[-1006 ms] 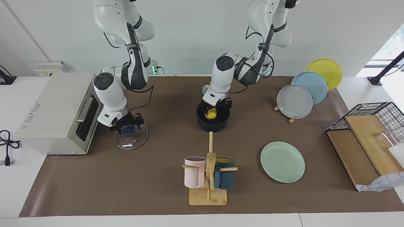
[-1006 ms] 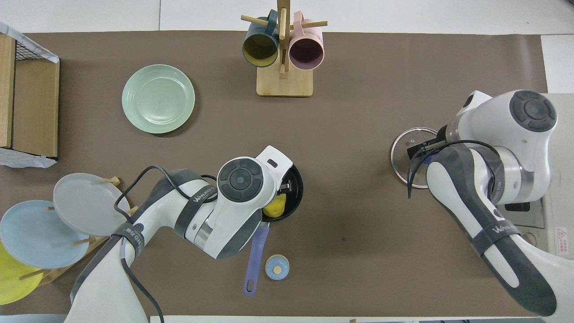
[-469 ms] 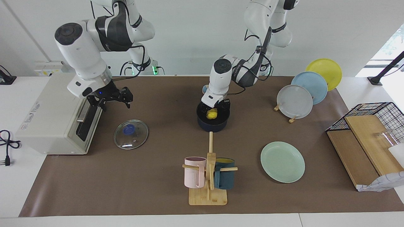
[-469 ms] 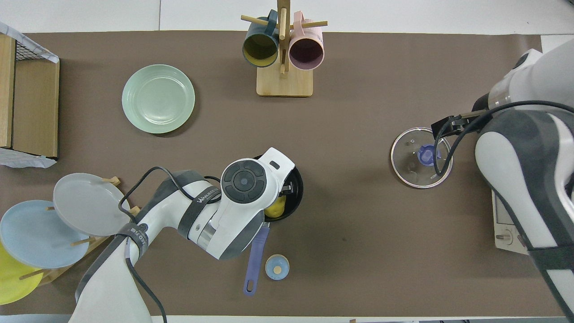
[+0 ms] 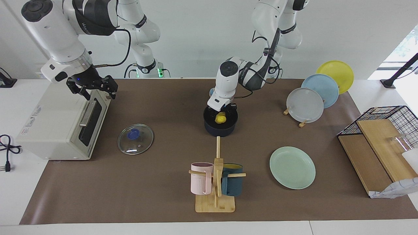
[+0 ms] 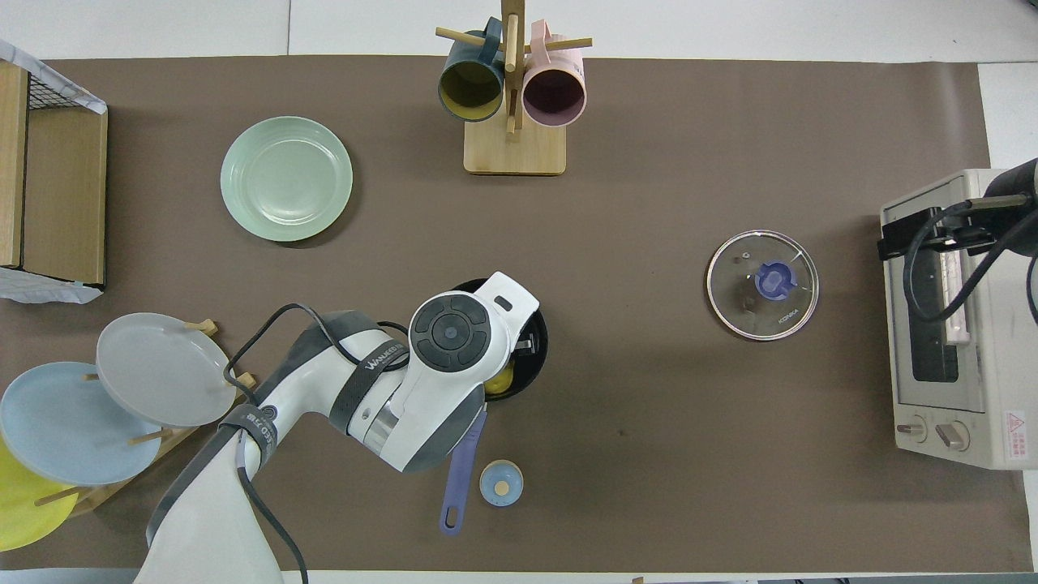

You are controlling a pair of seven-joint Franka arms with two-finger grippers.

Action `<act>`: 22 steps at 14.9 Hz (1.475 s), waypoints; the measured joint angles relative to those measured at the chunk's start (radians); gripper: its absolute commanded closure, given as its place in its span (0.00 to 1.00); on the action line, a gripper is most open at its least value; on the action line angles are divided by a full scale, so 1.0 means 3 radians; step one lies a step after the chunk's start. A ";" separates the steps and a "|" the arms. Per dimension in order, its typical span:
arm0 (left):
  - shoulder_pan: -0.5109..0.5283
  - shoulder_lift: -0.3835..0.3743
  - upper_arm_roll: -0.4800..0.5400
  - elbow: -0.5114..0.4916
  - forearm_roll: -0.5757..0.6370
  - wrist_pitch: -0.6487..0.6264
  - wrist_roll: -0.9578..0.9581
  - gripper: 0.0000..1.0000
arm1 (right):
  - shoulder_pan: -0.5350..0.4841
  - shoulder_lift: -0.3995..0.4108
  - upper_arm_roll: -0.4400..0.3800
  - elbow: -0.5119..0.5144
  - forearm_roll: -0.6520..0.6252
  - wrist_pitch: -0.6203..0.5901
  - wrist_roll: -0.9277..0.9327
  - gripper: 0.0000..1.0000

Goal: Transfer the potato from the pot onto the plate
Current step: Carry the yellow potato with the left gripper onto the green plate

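Your left gripper [image 5: 222,112] reaches into the pot [image 5: 220,125], fingers either side of the potato [image 5: 220,118]; whether they grip it you cannot tell. The pot's handle [image 6: 461,474] points toward the robots, a small blue cap [image 6: 500,483] beside it. Your right gripper [image 5: 93,88] waits over the oven [image 5: 62,120], fingers spread. The lid [image 5: 135,138] lies flat, near the oven. Bare mat separates the pot from the plate [image 5: 292,167], which lies farther out, toward the left arm's end, beside the mug rack [image 5: 215,182].
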 measured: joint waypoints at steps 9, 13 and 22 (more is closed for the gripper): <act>0.0122 -0.0063 0.0059 0.0488 -0.0004 -0.0684 -0.0001 1.00 | -0.0033 -0.0108 0.0061 -0.0105 -0.0247 -0.0014 0.0000 0.00; 0.0439 -0.0181 0.0070 0.1137 -0.0025 -0.1431 0.0033 1.00 | -0.0052 -0.0107 0.0061 -0.0105 -0.0220 0.0012 0.0001 0.00; 0.1787 0.0503 0.0096 0.2194 -0.0080 -0.1892 0.1912 1.00 | -0.0396 -0.0101 0.0299 -0.0104 -0.0128 0.0014 0.0002 0.00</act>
